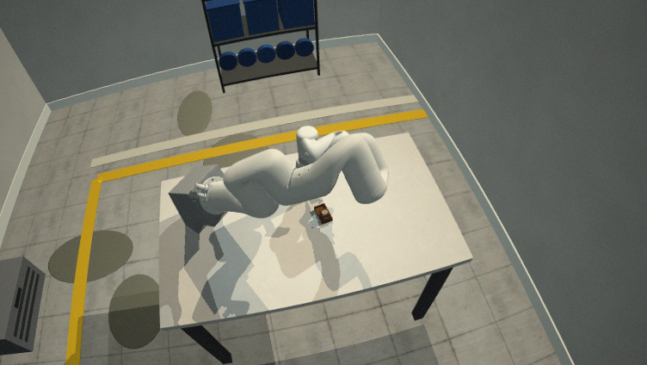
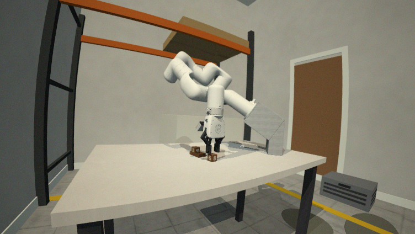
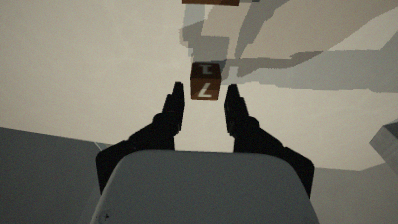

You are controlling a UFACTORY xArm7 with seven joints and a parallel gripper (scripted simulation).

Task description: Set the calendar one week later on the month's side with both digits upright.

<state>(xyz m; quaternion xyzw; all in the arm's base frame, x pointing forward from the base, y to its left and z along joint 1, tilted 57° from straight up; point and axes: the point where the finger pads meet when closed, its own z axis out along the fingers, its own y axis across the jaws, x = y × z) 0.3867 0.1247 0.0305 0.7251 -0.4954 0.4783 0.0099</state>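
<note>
The pale tabletop (image 1: 398, 226) (image 2: 162, 174) is spread across the centre of the top view, and above it a white arm (image 1: 317, 181) (image 2: 194, 88) is bent. In the exterior view the tool (image 2: 212, 151) (image 3: 205, 93) is pointed straight down at the centre, its two black fingers held partly spread, with nothing gripped.

The brown tray (image 1: 328, 219) (image 2: 200, 155) (image 3: 210, 2) is seen just below centre in the top view, its long axis slanted from upper left to lower right; it is cut off by the upper edge in the wrist view. At its left end in the exterior view a brown cube (image 1: 323, 212) (image 2: 195, 149) is held, a 1 shown on one side.

A loose cube (image 2: 212, 157) (image 3: 205, 81), dark brown with pale digits, is set on the tabletop near the tray, lower centre in the exterior view. There its 6 and 8 are turned forward, both upright; a 1 and a 7 are shown in the wrist view.
</note>
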